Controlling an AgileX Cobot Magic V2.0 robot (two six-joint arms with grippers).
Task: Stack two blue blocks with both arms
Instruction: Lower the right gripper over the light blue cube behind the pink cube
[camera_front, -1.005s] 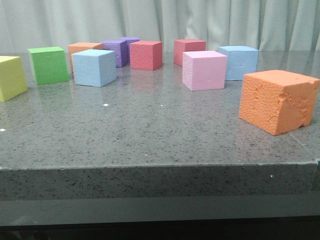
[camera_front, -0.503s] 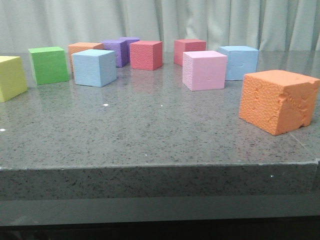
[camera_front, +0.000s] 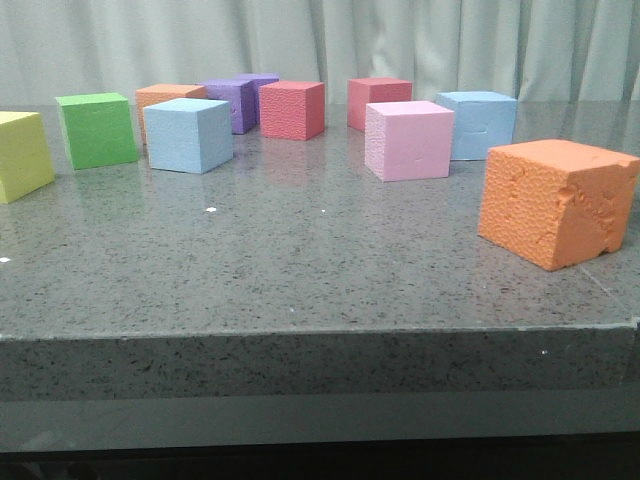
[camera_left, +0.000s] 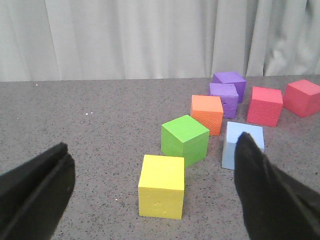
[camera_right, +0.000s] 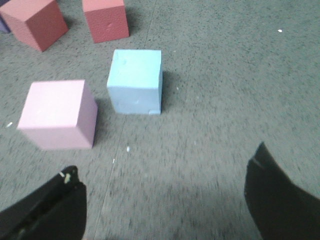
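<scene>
Pale pleated curtains (camera_front: 400, 40) back a speckled grey stone table (camera_front: 300, 270), where one blue block (camera_front: 188, 135) sits beside the green cube (camera_front: 97, 129), the other blue block (camera_front: 478, 124) behind the pink cube (camera_front: 408, 140), while the left gripper (camera_left: 150, 195) and right gripper (camera_right: 165, 200) hang spread wide, empty.
</scene>
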